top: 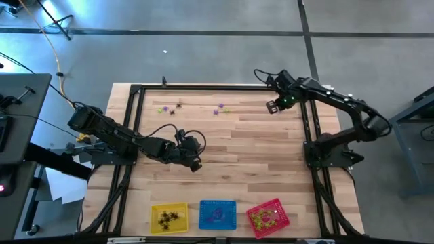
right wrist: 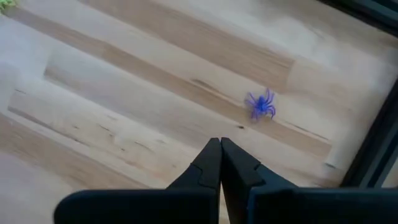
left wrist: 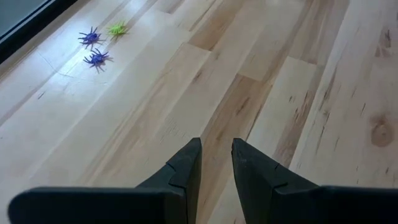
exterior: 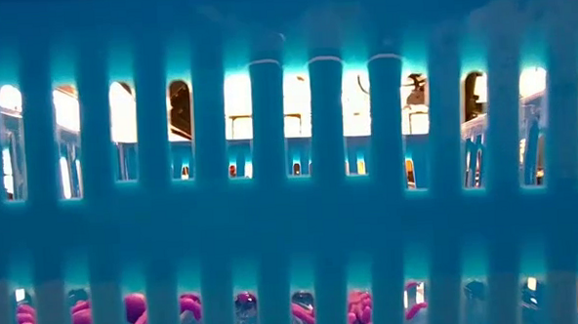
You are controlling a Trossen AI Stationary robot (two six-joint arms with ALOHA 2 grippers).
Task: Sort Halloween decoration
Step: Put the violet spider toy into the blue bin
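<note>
The left gripper [top: 194, 163] is held over the table's [top: 258, 169] middle, jaws slightly parted, nothing grasped. The right gripper [top: 272, 106] is clenched empty at the far right, a purple spider [right wrist: 261, 104] just beyond its tips. Loose spiders [top: 178, 106] are scattered along the far edge; others are sorted into the yellow basket [top: 169, 218], blue basket [top: 218, 214] and red basket [top: 268, 217].

Looking straight down on the wooden table [top: 258, 149] from high above. Peering level through the blue basket [exterior: 292, 220], pressed against its slats. Riding each wrist, close above that table, sharing its planks.
</note>
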